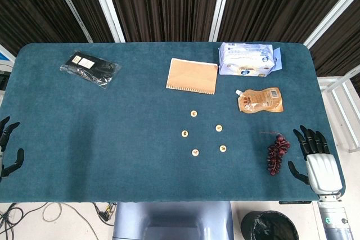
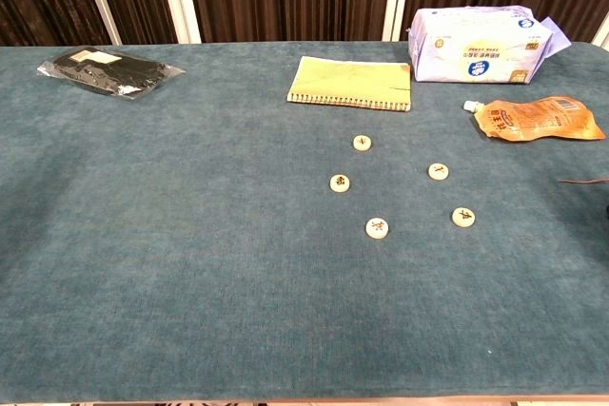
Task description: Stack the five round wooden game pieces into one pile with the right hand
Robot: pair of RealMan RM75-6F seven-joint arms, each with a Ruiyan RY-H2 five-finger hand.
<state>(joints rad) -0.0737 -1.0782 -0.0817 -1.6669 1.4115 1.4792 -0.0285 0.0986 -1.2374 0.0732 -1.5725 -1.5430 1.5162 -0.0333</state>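
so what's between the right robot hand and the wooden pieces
In the head view, a dark red grape bunch lies between the right robot hand and the nearest wooden piece; otherwise bare cloth.

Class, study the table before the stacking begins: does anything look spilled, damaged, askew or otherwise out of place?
Nothing stands out. The five round wooden game pieces lie flat and apart in a loose ring, none stacked. The spouted pouch lies flat with no spill visible. The notebook is closed.

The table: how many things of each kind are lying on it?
Round wooden game pieces: 5
Notebook: 1
Tissue pack: 1
Spouted pouch: 1
Black packet: 1
Grape bunch: 1
Total: 10
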